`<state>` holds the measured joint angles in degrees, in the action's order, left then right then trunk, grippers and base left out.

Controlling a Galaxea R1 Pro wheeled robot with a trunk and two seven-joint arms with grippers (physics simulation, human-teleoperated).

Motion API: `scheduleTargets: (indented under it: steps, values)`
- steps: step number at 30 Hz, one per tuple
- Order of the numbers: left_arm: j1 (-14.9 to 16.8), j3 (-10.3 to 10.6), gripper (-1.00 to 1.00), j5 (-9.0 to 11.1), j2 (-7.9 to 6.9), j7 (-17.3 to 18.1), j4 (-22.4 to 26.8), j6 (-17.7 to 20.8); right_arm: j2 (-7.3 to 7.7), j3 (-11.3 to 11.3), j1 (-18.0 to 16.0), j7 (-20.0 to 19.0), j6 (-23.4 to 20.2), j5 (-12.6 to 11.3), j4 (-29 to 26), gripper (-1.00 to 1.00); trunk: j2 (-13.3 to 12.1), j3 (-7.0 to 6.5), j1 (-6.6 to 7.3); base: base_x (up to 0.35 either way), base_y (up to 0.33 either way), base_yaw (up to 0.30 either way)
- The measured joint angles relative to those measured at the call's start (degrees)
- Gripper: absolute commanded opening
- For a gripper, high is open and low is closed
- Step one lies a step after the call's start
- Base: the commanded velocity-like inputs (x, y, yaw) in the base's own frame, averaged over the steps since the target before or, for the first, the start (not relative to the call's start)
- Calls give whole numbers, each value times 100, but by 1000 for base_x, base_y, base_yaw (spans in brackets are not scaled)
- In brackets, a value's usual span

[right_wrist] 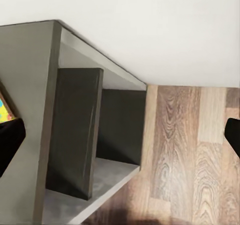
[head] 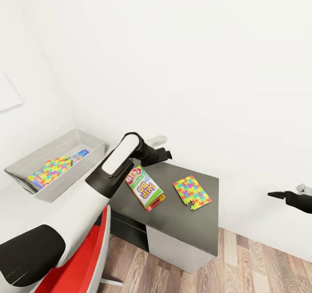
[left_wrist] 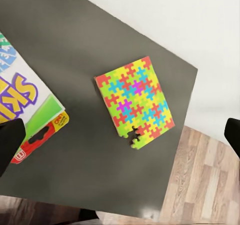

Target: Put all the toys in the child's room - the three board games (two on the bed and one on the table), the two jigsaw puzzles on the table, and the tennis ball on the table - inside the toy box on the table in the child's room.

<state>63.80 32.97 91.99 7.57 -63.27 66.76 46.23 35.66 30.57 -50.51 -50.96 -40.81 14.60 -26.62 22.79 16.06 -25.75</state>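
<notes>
Dark-grey table [head: 197, 223] top carries the Skip-Bo board game [head: 144, 188] and 1 jigsaw puzzle [head: 192, 192], lying flat and apart. The left gripper [head: 167, 154] hovers above the jigsaw puzzle, fingers spread wide, holding nothing. The game's long axis runs diagonally toward the table's front. The right gripper [head: 277, 194] hangs beyond the table edge, probably open. The toy box [head: 93, 154] holds another puzzle [head: 53, 170].

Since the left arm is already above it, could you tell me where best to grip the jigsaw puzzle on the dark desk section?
Probably by the jigsaw puzzle edge nearest the desk's floor-side rim, coming from that side: it lies flat and thin.
</notes>
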Motion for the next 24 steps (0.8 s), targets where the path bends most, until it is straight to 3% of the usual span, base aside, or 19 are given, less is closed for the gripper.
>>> scheduleTargets:
  steps: [7, 15, 24]
  values:
    - [-171, -198, 100, -38, -21, 6, -24, 2, 3, -6, 39, -3, 342, 1, 315, 100, 1, -3, 0, 0, 0, -7]
    - [-214, -262, 100, -45, -26, 7, -71, 3, -16, -15, 110, -5, 431, 44, 388, 100, 1, -4, 0, 0, 0, -20]
    - [-239, -294, 100, -53, -72, 9, -187, 4, -88, -31, 226, -16, 488, 69, 430, 100, 1, -4, 0, 0, 0, -197]
